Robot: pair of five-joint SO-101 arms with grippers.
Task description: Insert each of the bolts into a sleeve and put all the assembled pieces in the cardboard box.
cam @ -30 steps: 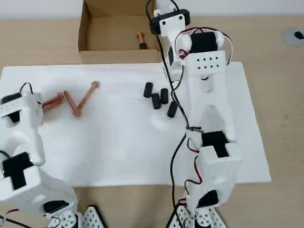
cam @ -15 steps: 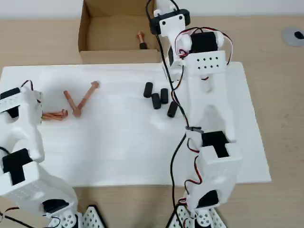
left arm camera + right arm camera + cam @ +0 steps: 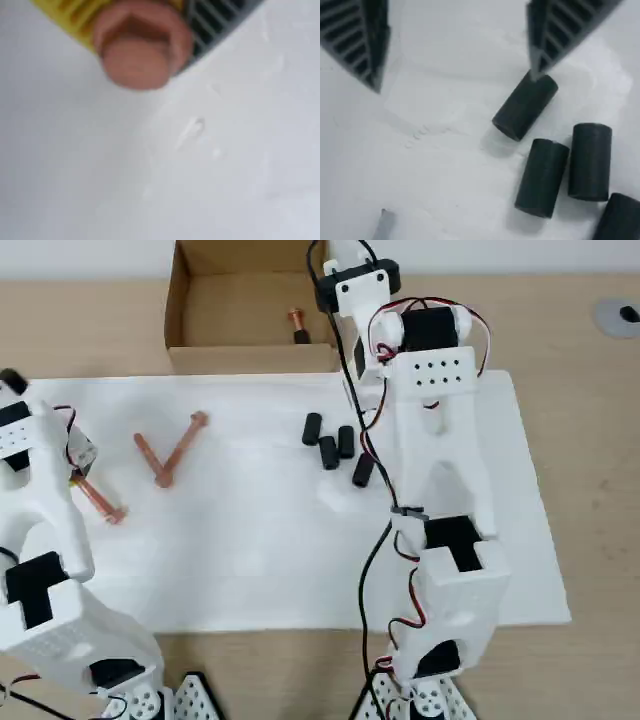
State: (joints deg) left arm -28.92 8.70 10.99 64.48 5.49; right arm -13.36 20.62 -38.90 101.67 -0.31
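**A:** How far along is it?

**B:** Early, I'd say. One assembled piece (image 3: pixel 297 326) lies in the box (image 3: pixel 180 300).

**A:** And the rest?

**B:** Four sleeves (image 3: pixel 328 452) lie close together on the white mat (image 3: pixel 260 540), all empty. Two loose bolts (image 3: pixel 186 441) lie in a V, well apart from the sleeves.

**A:** The pincers?

**B:** The left pincer (image 3: pixel 80 466) is clamped on two more bolts (image 3: pixel 100 499), which stick out slantwise over the mat's left part. The right pincer (image 3: pixel 455 80) is spread wide just above the sleeves, holding nothing.

**A:** So what's left?

**B:** By my count, four bolts to sleeve and box. No sleeve looks spare.
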